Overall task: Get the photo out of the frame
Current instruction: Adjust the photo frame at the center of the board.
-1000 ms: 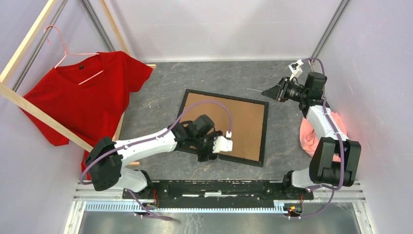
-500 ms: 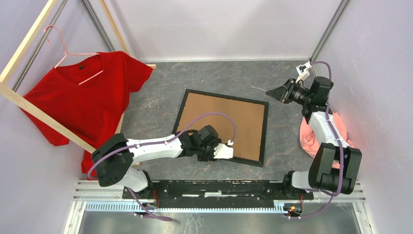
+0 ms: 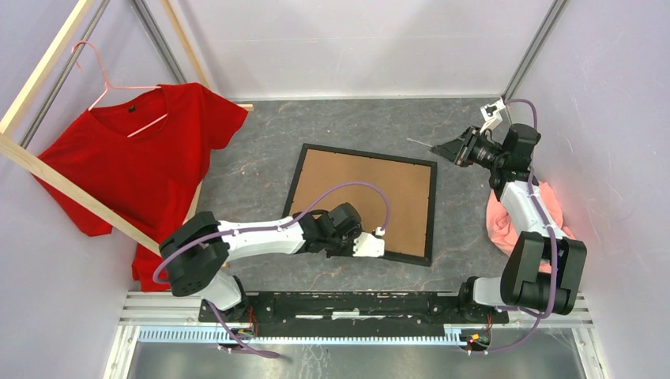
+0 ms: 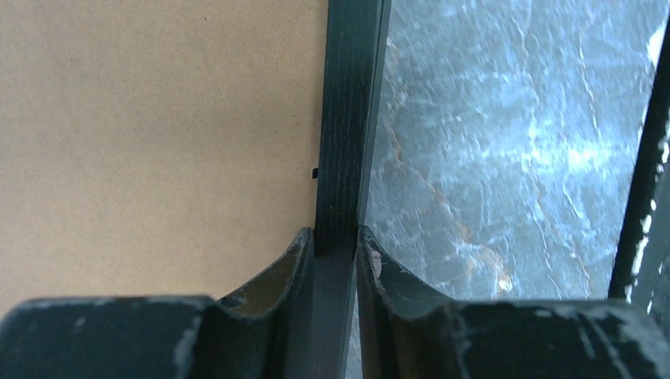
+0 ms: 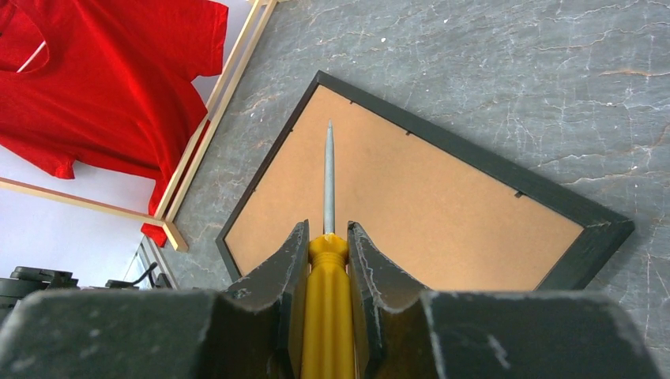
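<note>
The frame (image 3: 433,207) lies face down on the grey table, its brown backing board (image 3: 371,196) up, so the photo is hidden. My left gripper (image 3: 373,247) is at the frame's near edge. In the left wrist view its two fingers (image 4: 336,241) are shut on the black frame rail (image 4: 348,118), one on the backing side and one on the table side. My right gripper (image 3: 447,148) hovers off the frame's far right corner. It is shut on a yellow-handled screwdriver (image 5: 328,304), whose metal shaft points over the frame (image 5: 490,164).
A red T-shirt (image 3: 150,154) hangs on a pink hanger from a pale wooden rack (image 3: 47,170) at the left. A pink cloth (image 3: 506,221) lies by the right arm. The arms' base rail (image 3: 355,304) runs along the near edge.
My left gripper came down onto the frame's near edge and closed on the rail. The right arm drew back slightly to the right with the screwdriver.
</note>
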